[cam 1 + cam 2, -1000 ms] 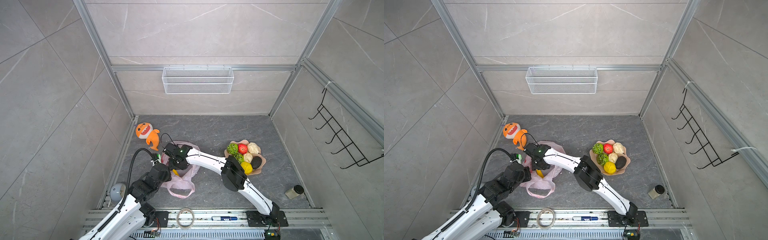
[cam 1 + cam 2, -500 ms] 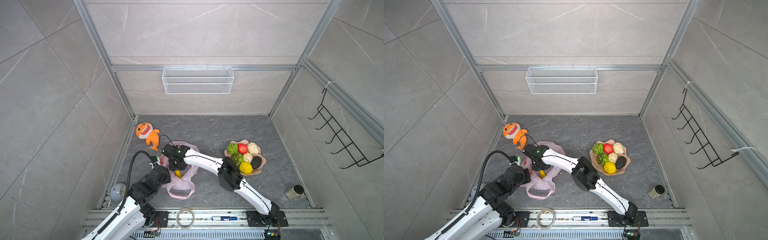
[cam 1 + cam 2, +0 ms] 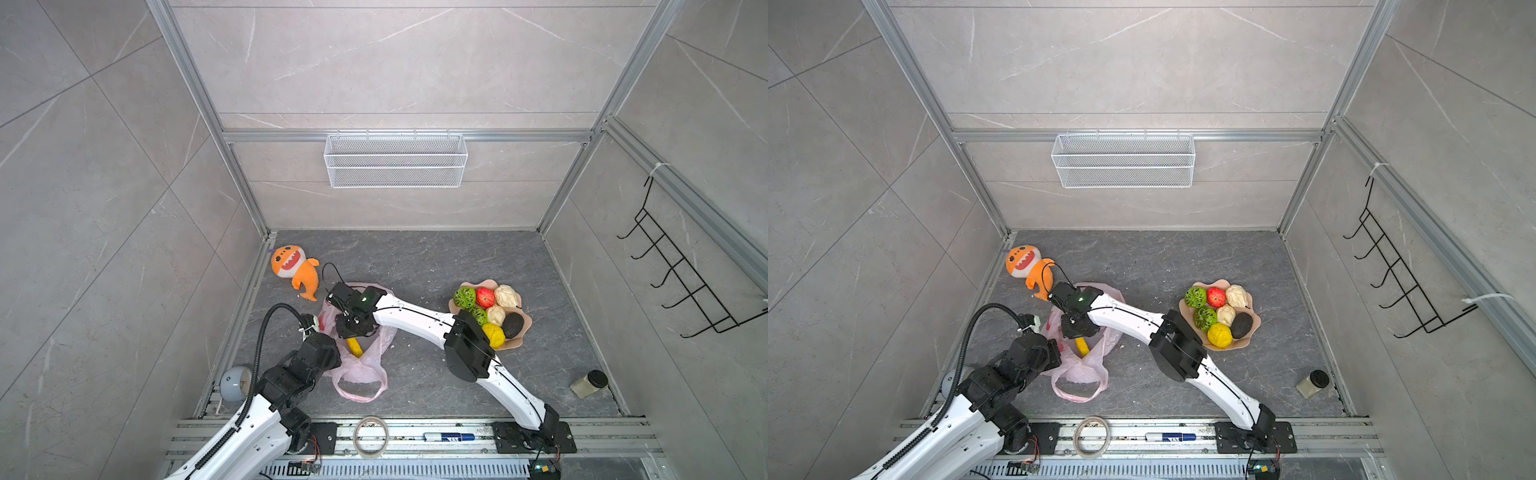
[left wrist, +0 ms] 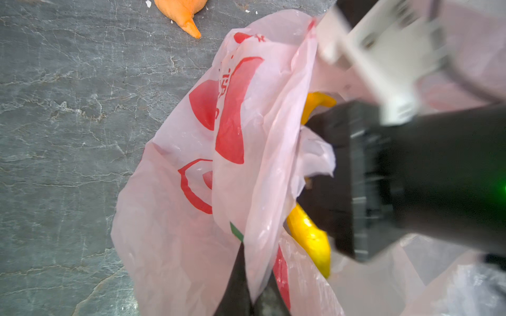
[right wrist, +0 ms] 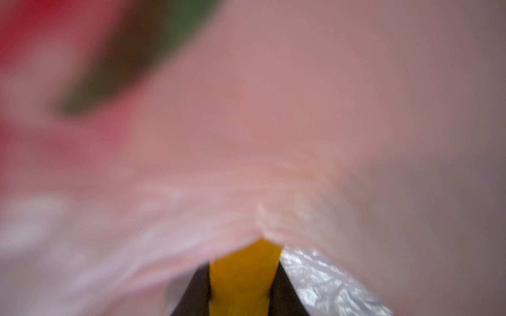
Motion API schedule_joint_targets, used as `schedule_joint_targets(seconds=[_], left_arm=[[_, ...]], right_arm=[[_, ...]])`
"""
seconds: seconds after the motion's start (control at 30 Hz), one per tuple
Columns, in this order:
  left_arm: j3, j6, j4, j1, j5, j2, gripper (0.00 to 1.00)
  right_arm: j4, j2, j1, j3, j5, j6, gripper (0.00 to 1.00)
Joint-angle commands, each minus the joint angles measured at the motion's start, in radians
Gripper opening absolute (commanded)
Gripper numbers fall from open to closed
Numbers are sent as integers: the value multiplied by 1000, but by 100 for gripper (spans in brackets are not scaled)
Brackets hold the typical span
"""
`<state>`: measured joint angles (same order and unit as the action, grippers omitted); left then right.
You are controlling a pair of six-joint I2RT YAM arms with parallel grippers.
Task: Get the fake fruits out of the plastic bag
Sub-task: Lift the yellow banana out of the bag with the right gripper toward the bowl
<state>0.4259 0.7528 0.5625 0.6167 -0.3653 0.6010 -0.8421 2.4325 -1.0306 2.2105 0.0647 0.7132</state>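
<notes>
In a top view the thin translucent pink plastic bag (image 3: pixel 359 368) with red printed marks lies on the grey stone-patterned worktop (image 3: pixel 415 266), near its left edge and toward the front. One loop handle points to the front edge. The curved yellow plastic banana (image 3: pixel 354 347) shows in the open mouth of the bag, so it is not out yet. The right arm (image 3: pixel 415 318) reaches across the middle from the front edge, its elbow bent beside the peach scalloped bowl (image 3: pixel 486 284). The right gripper (image 3: pixel 352 332) points down into the bag. The other fake fruits (image 3: pixel 484 297) sit in that bowl, in the right half of the worktop.

In a top view the left arm (image 3: pixel 1000 382) comes from the front left corner, with its wrist low at the left side of the bag.

In the left wrist view the left gripper (image 4: pixel 247 296) is pinched tight on a fold of the bag film. I think it holds the mouth open, so that the film does not follow the fruit.

The right wrist view is mostly blurred pink film. Between the two dark fingers (image 5: pixel 195 295) the banana sits, and the jaws are narrowed on it for lifting.
</notes>
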Motion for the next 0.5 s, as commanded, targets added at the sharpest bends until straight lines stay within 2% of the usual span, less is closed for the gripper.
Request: schedule_joint_targets(seconds=[0.0, 0.3, 0.47], left_arm=[[-12, 9, -8, -1, -23, -15, 0], [1, 0, -44, -1, -47, -9, 0], [70, -3, -54, 0, -83, 77, 0]], right_arm=[[115, -134, 32, -89, 65, -21, 16], [202, -228, 81, -227, 170, -42, 15], [213, -270, 105, -251, 294, -63, 15]])
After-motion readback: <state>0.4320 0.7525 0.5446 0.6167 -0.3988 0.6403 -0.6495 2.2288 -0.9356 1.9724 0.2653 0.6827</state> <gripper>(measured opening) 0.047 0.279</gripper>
